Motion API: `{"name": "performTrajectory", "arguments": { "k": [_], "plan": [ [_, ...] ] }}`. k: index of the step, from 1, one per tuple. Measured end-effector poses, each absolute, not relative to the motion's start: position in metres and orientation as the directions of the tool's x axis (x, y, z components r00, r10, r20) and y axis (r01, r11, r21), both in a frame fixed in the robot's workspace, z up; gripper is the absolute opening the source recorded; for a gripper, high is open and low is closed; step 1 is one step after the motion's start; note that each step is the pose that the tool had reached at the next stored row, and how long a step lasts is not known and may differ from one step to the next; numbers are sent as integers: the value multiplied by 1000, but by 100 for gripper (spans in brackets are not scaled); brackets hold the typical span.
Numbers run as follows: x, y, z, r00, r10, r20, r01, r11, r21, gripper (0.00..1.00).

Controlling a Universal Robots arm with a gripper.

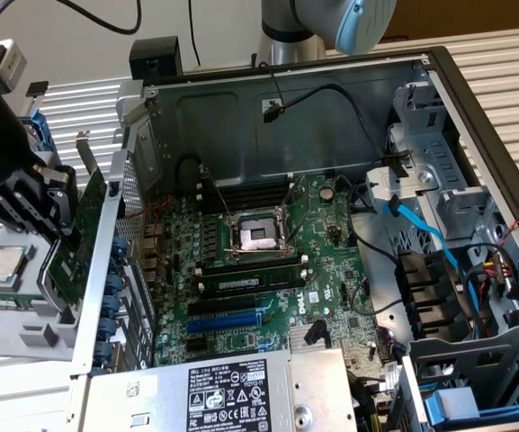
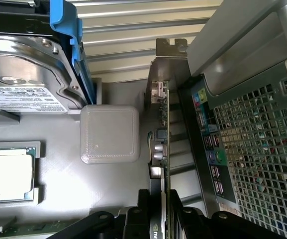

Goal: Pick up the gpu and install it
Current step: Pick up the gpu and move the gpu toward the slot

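**Item:** the gpu (image 1: 81, 229), a small green card.

**Location:** It is outside the computer case (image 1: 349, 99), at the exterior view's left. It sits just beside the case's perforated rear wall (image 2: 252, 149) and over the grey parts tray (image 2: 63, 149). It stands on edge, with its silver bracket (image 2: 169, 50) at the end away from the tool. Whether its lower edge is clear of the tray cannot be told. The motherboard (image 1: 268, 270) lies well apart, to the right inside the case.

**Tool:** The gripper (image 2: 159, 215) has its jaws clamped on the gpu, one finger against each face. In the wrist view you see the card edge-on, running out from between them.

**Handling, as a judgement:**
- The card looks light and stiff, with no sag along its length.
- It is fragile. Small parts and connectors stand proud of the board, and the contact edge should not be pinched.
- Its faces are smooth, so expect the card to pivot in a two-finger hold if you knock it against the case wall.

**Where to hold, as a judgement:** Grip across the two flat faces, on the shroud and the bare back, clear of the bracket and the contact edge. The present grip looks of that kind, though the fingers hide the exact spot.

**Also on the tray, apart from the card:**
- a processor (image 2: 9, 172) in its recess
- a hard drive (image 2: 24, 64) in a blue carrier
- a square grey pad (image 2: 108, 134)
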State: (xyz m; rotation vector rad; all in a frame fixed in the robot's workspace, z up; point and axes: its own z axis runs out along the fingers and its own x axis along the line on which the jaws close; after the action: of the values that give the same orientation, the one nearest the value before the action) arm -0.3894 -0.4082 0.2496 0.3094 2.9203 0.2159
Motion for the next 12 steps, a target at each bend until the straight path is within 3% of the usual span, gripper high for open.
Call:
{"name": "performTrajectory", "arguments": {
  "k": [12],
  "plan": [
    [-390,-410,259,-959,223,-178,193,966,169,27]
  ]
}}
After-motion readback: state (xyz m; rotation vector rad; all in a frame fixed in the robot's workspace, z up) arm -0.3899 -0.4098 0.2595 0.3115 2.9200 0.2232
